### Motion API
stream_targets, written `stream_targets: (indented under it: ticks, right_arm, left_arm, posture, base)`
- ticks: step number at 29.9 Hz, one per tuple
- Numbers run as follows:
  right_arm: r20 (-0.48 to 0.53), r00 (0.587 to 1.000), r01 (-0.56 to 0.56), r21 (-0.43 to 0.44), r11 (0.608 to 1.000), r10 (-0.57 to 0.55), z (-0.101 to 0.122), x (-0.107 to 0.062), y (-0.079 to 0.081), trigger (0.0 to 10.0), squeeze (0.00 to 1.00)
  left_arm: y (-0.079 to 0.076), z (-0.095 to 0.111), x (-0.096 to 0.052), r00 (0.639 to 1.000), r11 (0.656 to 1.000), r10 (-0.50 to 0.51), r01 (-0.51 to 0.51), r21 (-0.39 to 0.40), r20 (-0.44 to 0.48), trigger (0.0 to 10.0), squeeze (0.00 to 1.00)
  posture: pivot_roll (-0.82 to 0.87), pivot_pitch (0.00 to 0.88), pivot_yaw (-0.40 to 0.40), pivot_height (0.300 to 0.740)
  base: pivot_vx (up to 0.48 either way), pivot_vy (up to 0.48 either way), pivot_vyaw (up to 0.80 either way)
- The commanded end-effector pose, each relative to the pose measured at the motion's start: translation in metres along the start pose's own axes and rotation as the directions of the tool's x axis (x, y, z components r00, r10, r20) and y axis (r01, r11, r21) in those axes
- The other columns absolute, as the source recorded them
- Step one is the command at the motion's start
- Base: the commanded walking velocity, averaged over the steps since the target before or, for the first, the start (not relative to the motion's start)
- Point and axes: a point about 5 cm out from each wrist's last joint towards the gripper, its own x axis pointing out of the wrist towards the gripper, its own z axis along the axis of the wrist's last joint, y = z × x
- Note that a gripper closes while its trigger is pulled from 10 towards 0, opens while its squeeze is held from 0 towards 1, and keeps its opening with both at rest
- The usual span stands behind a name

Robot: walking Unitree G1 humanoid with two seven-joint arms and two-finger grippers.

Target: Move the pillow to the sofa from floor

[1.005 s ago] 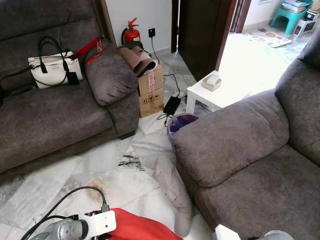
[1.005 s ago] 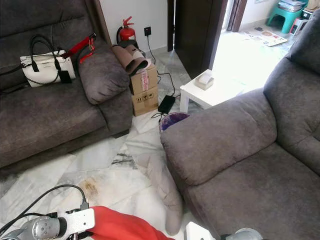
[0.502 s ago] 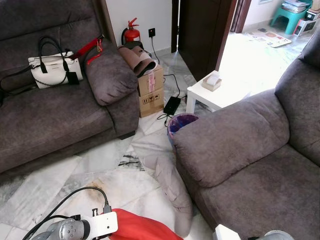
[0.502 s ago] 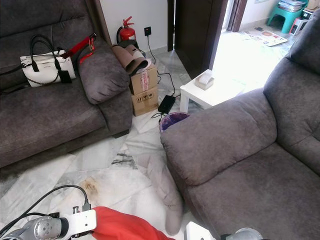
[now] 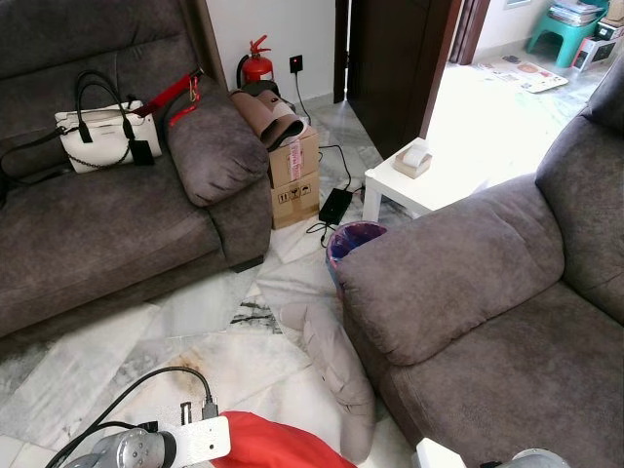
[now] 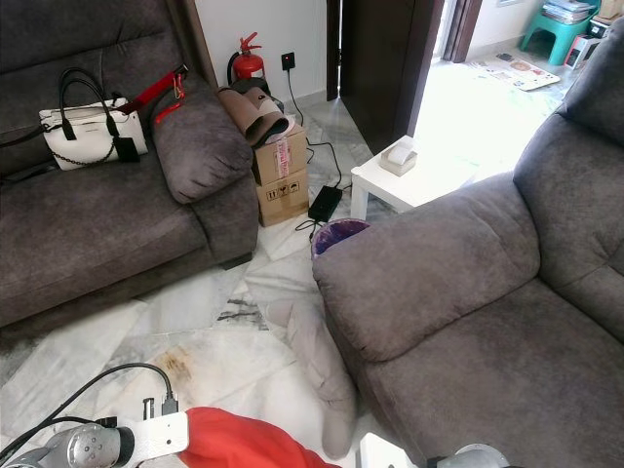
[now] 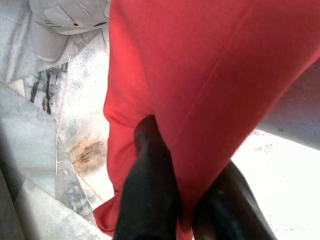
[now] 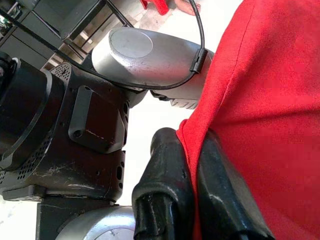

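marble floor (image 5: pixel 195 312), white side table (image 5: pixel 414 185)

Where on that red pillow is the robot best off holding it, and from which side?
By its edges, one claw on each side, as now: the left claw and right claw each pinch a seam of the red pillow. It looks soft and wide, so a pinched edge likely holds better than its flat face.

Red pillow (image 7: pixel 200 75) runs off frame past the left gripper (image 7: pixel 187 220) fingertips, edge hidden btwn right gripper (image 8: pixel 195 200) fingers (image 8: pixel 165 175), extent unclear.
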Motion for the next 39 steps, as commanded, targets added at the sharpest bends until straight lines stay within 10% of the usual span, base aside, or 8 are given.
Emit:
stream_targets:
  ticks: [1, 13, 18, 20, 21, 24, 31, 39]
  right_arm:
    - [0.045, 0.998, -0.034, -0.048, 0.998, 0.036, 0.009, 0.002, 0.002, 10.0, 0.00]
    - [0.088, 0.996, 0.018, -0.051, 0.999, -0.014, 0.011, 0.007, -0.004, 10.0, 0.00]
    - [0.101, 0.944, 0.326, -0.118, 0.938, -0.315, 0.009, 0.006, -0.036, 10.0, 0.00]
    - [0.113, 0.839, 0.541, -0.069, 0.838, -0.532, 0.007, 0.002, -0.060, 10.0, 0.00]
    - [0.141, 0.772, 0.631, -0.043, 0.775, -0.620, 0.007, 0.000, -0.069, 10.0, 0.00]
    - [0.207, 0.715, 0.677, 0.030, 0.735, -0.667, 0.009, 0.001, -0.072, 10.0, 0.00]
    - [0.397, 0.376, 0.750, 0.401, 0.527, -0.837, 0.019, -0.004, -0.083, 10.0, 0.00]
    - [0.433, 0.263, 0.732, 0.493, 0.471, -0.862, 0.023, -0.001, -0.083, 10.0, 0.00]
  left_arm:
    - [-0.009, -0.006, 0.000, 0.999, 0.999, -0.044, 0.045, 0.016, -0.032, 0.0, 0.00]
    - [0.000, 0.001, 0.001, 1.000, 1.000, 0.002, -0.002, 0.002, -0.011, 0.0, 0.00]
    - [0.038, 0.018, 0.001, 0.952, 0.942, 0.302, -0.289, -0.171, 0.051, 0.0, 0.00]
    - [0.061, 0.026, -0.004, 0.877, 0.836, 0.478, -0.438, -0.331, 0.048, 0.0, 0.00]
    - [0.075, 0.033, -0.007, 0.814, 0.741, 0.578, -0.493, -0.457, 0.060, 10.0, 0.00]
    - [0.084, 0.041, -0.011, 0.759, 0.671, 0.644, -0.502, -0.546, 0.094, 10.0, 0.00]
    - [0.081, 0.064, -0.011, 0.659, 0.555, 0.735, -0.447, -0.702, 0.161, 10.0, 0.00]
    - [0.065, 0.071, -0.013, 0.624, 0.523, 0.762, -0.436, -0.732, 0.173, 10.0, 0.00]
  posture:
    - [-0.07, 0.142, 0.048, 0.740]
    - [-0.05, 0.155, 0.055, 0.740]
    - [-0.05, 0.158, 0.058, 0.740]
    - [-0.05, 0.158, 0.060, 0.740]
    - [-0.05, 0.156, 0.060, 0.740]
    - [-0.04, 0.153, 0.061, 0.740]
    - [-0.04, 0.156, 0.068, 0.740]
    - [-0.03, 0.148, 0.074, 0.740]
  base:
    - [0.000, 0.000, 0.00]
    - [0.000, 0.000, 0.00]
    - [0.000, 0.000, 0.00]
    - [0.000, 0.000, 0.00]
    - [0.000, 0.000, 0.00]
    - [0.000, 0.000, 0.00]
    - [0.000, 0.000, 0.00]
    - [0.000, 0.000, 0.00]
